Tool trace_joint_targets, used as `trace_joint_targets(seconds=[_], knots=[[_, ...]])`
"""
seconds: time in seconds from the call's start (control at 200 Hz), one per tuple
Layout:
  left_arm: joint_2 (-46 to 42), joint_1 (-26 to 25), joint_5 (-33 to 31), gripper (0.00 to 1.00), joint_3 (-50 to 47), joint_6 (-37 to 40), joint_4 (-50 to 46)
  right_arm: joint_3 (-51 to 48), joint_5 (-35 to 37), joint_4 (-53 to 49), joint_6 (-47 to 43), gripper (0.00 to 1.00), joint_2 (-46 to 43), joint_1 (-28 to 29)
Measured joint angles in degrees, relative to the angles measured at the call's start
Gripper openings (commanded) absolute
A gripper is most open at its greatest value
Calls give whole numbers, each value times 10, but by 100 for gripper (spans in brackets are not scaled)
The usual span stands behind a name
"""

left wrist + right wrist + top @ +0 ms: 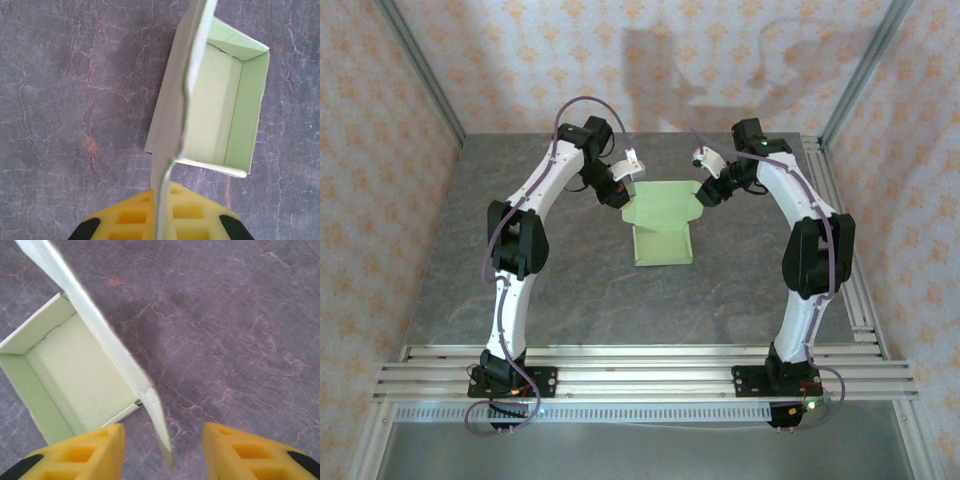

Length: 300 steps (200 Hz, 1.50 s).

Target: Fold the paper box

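Left gripper (161, 215) is clamped on the paper box (215, 110), a small tray of pale yellow-green, thin die-cut card. Its yellow gridded pads (195, 220) pinch the near end of the box's left side flap (172, 110), which stands upright and is seen edge-on from the wrist. Right gripper (162, 452) has its jaws apart, one yellow finger (85, 452) on each side of the right side flap (100, 325). The flap's tip hangs in the gap and no contact shows, so it grips nothing. The box sits on the grey marbled tabletop (520, 280), towards the far middle, between the two grippers. Its tray is open upward, and a longer panel lies flat away from the arm bases.

The step in hand looks like raising and tucking the side flaps: the left one is secured and the right one is about to be taken. The next move calls for the right jaws to close squarely on the thin card without creasing it. Both flaps then need folding inward together without dragging the tray.

Both arms arch up from their bases, elbows out, wrists bent inward and down towards the box's far corners.
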Motion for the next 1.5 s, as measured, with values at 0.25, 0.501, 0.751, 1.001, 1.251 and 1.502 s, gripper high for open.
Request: trace_joint_targets(seconds=[0.25,0.501,0.751,1.001,1.251,1.502], knots=[[0,0,0,0,0,0,0,25,-21,-42,-16,29,34,1],[2,0,1,0,3,0,-4,46,-23,-52,-15,32,63,3],[3,0,2,0,13,0,-5,53,-24,-61,-14,21,72,3],[5,0,2,0,18,0,-11,61,-24,-74,-16,23,73,3],[5,0,2,0,19,0,-15,61,-25,-83,-16,24,73,3],[5,2,1,0,19,3,-16,61,-25,-92,-21,24,73,3]])
